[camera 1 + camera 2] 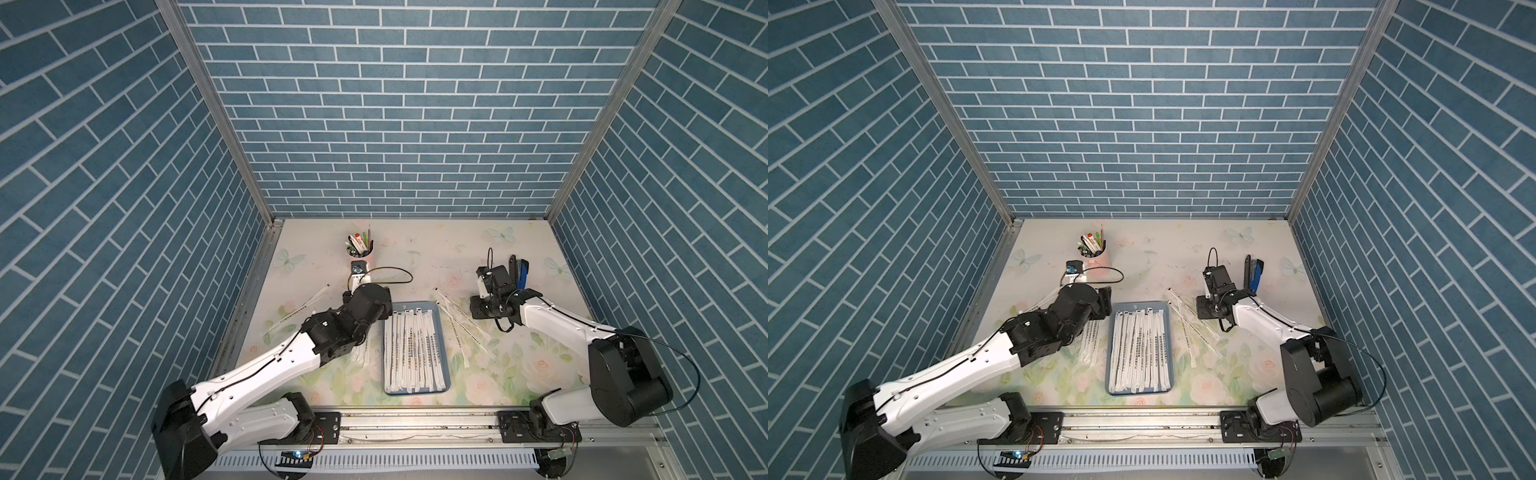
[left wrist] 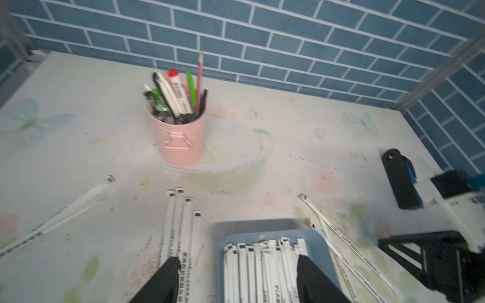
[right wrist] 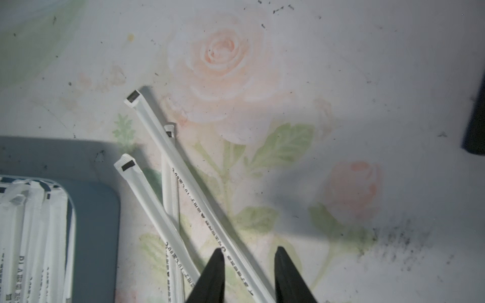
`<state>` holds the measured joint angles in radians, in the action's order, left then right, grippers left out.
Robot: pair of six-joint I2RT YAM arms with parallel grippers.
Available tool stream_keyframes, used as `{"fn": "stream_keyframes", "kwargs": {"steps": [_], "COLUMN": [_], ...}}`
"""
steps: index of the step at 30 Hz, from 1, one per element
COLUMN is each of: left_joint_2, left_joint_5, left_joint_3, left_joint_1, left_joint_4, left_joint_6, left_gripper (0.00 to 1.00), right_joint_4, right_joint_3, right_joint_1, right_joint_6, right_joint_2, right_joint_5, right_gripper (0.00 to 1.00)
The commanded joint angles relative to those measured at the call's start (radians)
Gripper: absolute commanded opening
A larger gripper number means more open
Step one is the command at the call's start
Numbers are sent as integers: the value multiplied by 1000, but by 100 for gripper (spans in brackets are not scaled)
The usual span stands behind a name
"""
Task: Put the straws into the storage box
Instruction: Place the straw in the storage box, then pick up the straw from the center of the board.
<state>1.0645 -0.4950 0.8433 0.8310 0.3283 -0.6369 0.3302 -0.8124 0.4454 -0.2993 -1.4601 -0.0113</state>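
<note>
Most white paper-wrapped straws (image 1: 409, 349) lay in the shallow blue plastic storage box (image 1: 443, 345). Others lay loose either side, some hidden under the left arm (image 1: 266, 365). Left gripper (image 2: 237, 258): spread wide, empty, fingers cut off, view blurred. Right gripper (image 3: 249, 249): part-open astride one loose straw (image 3: 181, 173); contact unclear.

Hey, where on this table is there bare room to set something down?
Bare: the back strip between the pink cup and the stapler, and the near patch between the tray and the right arm's base. Crowded: loose straws lie on both sides of the tray.
</note>
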Motion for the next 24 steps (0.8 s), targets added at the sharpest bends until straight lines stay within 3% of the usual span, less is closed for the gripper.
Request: {"fn": "stream_keyframes", "kwargs": {"steps": [1,4,12,18,24], "left_joint_2": [-60,-52,17,-10,7], "left_joint_5": [130,264,399,450,637], "left_joint_3": [-69,-85,-130,-185,-175], "left_joint_1": [-119,-202,-227,-233,-280], "left_joint_4": [-79,-104,-157,-225,-246], "left_joint_6": [126,124,157,167,161], "left_gripper": [74,74,74,66,65], "right_joint_4": [60,68,78,76,84], "right_joint_3": [-66,-93,-145,-142,-141], "right_joint_1": [26,58,87,87,94], "right_joint_6": [86,104,139,150,156], "right_joint_2": [-68,-123,-208,-237,-236], "right_joint_5": [-36,-19,26,53,88], "right_gripper": [38,40,41,28,15]}}
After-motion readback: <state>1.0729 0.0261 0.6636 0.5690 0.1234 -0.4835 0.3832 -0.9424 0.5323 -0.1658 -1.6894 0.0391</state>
